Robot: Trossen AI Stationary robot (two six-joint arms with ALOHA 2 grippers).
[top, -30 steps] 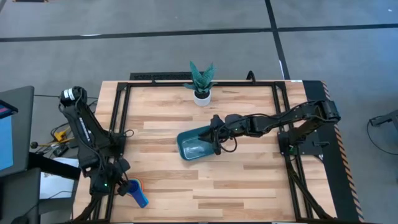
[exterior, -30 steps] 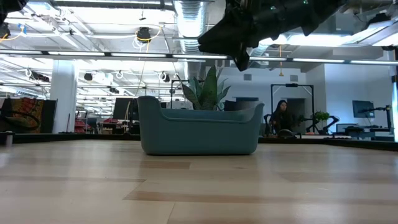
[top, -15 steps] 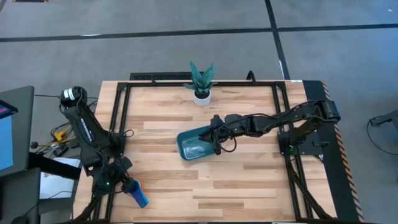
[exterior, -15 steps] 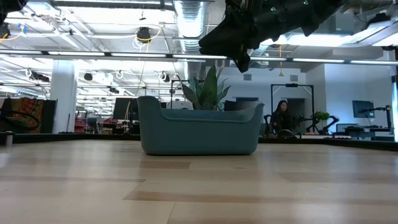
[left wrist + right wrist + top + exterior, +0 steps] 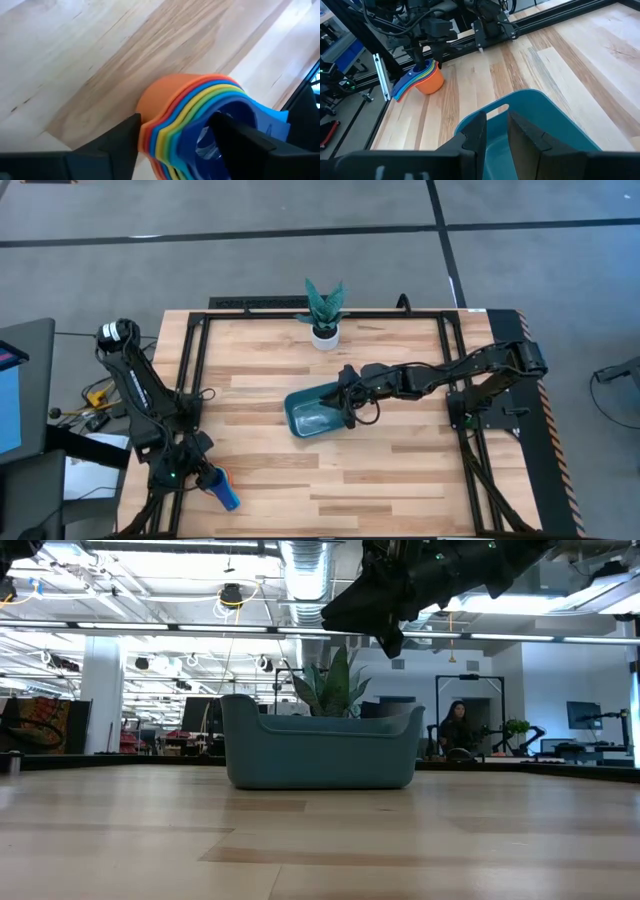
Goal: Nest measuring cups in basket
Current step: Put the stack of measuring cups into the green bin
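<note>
Change: left gripper (image 5: 177, 137) fingers, spread wide a moment ago, are narrowing around the nested measuring cups (image 5: 200, 117) at the desk (image 5: 400, 470) corner; no firm hold yet.
Meaning: pickup beginning.
Right gripper (image 5: 494, 132): fingers part-open, empty, above the basket (image 5: 560, 125).

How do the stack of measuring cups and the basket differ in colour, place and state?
The stack of measuring cups is rainbow-coloured; the basket is plain teal. The stack sits near the table's left front corner, the basket mid-table. The basket looks empty, while the cups are already nested. Both rest on the wooden table.

l hand (image 5: 203, 476) low, r hand (image 5: 345, 407) mid-table
</note>
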